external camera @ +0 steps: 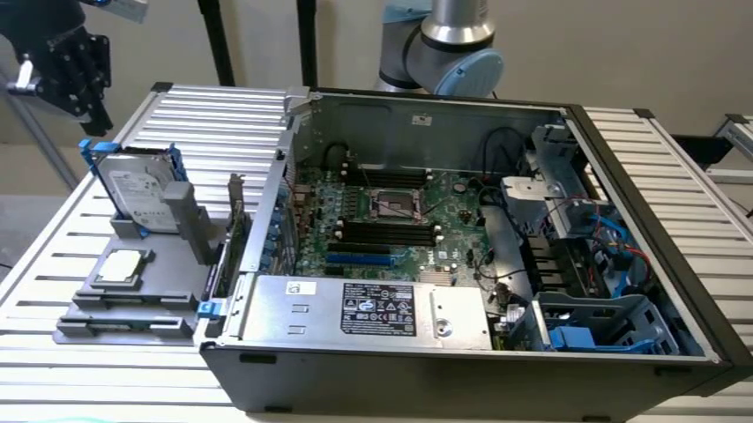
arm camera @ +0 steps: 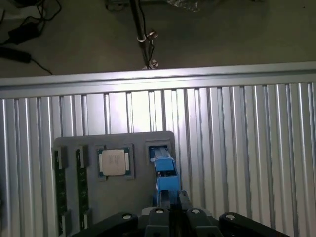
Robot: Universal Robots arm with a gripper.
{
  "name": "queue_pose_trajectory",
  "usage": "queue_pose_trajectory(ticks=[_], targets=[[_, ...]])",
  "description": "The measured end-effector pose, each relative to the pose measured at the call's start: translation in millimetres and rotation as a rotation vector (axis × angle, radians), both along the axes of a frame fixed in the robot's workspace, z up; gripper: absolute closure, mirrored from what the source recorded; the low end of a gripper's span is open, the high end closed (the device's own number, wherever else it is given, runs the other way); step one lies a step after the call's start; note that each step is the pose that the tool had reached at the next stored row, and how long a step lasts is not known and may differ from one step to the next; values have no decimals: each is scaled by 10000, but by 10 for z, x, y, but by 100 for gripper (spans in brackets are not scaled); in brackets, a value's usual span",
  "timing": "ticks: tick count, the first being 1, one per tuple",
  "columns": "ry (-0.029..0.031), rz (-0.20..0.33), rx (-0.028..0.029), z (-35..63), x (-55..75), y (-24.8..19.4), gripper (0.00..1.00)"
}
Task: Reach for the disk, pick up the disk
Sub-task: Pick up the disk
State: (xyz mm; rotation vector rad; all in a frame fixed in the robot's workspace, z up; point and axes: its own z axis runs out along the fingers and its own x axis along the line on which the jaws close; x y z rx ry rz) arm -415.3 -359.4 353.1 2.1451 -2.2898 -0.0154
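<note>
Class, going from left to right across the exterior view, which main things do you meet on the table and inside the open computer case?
disk → processor socket → blue caddy

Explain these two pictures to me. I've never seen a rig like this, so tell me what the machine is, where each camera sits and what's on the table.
The machine is a single robot arm; part of it shows behind the open computer case. Its black gripper hangs at the exterior view's upper left and holds nothing. One picture comes from a camera off the arm that takes in the slatted metal table. The other comes from a camera on the wrist, looking down past the gripper. Beside the case sits a grey holder. In it the disk, silver with blue rails, stands on its edge, and a small square chip lies flat near it. The gripper is above the holder, near the disk but apart from it.
</note>
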Motion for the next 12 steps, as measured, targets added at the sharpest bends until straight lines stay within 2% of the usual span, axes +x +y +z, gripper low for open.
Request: queue_pose_trajectory(ticks=[3, 4, 6, 7, 8, 12], targets=[[2, 3, 0, 0, 0, 1, 64], [3, 4, 0, -1, 0, 1, 64], [1, 17, 0, -11, 1, 1, 53], [2, 24, -1, -20, 0, 1, 53], [3, 30, -2, -35, 0, 1, 46], [2, 104, -1, -108, 0, 1, 46]])
